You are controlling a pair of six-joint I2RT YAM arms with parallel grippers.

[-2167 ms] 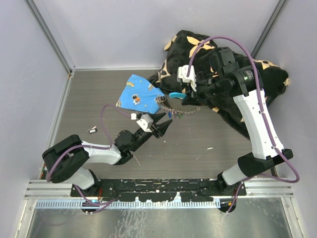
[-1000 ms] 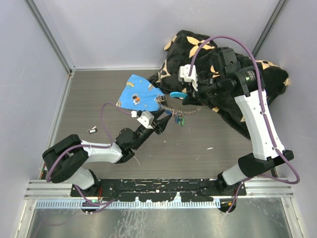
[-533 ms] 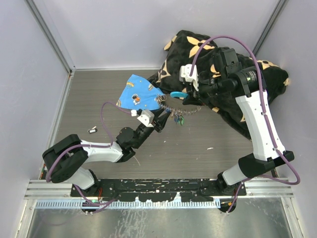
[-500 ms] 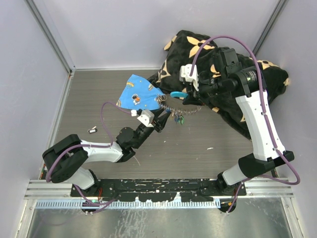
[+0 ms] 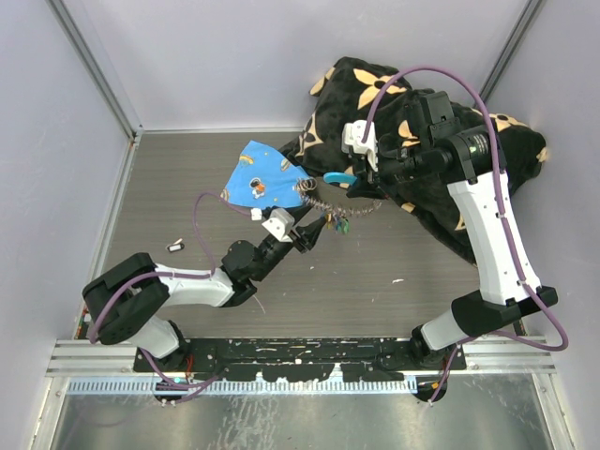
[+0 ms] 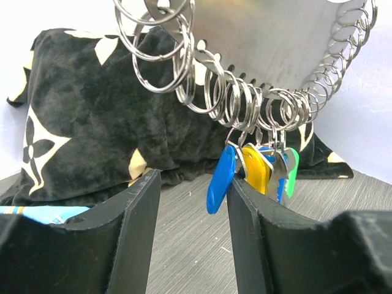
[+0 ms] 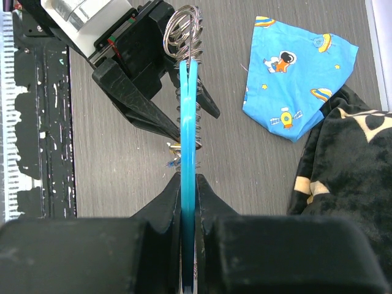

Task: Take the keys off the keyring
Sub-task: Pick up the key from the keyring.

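Top external view: I am looking down on a grey wood-grain table [image 5: 187, 169], with both arms reaching towards its middle.
Right gripper: the right gripper [image 5: 359, 184] is pinched tight on the light-blue plastic tab [image 5: 335, 177] of the keyring [image 6: 236, 101] and holds it above the table. On its wrist camera the tab stands edge-on, squarely between the two black fingers.
Keyring: a long coil of silver wire. It curves below the tab over the middle of the table, just right of the blue cloth.
Keys: the keys [image 6: 256, 170] are small, with blue, yellow and green plastic heads. They hang in a bunch from the lowest loops, and all of them are threaded on.
Left gripper: the left gripper [image 5: 316, 229] points far and right at the keys from the near side, its jaws partly apart and gripping nothing. On its wrist camera the blue key head hangs at the inner edge of the right-hand finger. I cannot tell whether they touch.
Cloth: a bright blue cloth printed with a cartoon astronaut and rockets [image 5: 258, 178] lies flat on the table, left of the keyring.
Cushion: a black velvety cushion with cream flower shapes [image 5: 333, 103] fills the far right corner, behind the right gripper.
Small item: a tiny white-and-dark object [image 5: 174, 247] lies on the left of the table, too small to identify.
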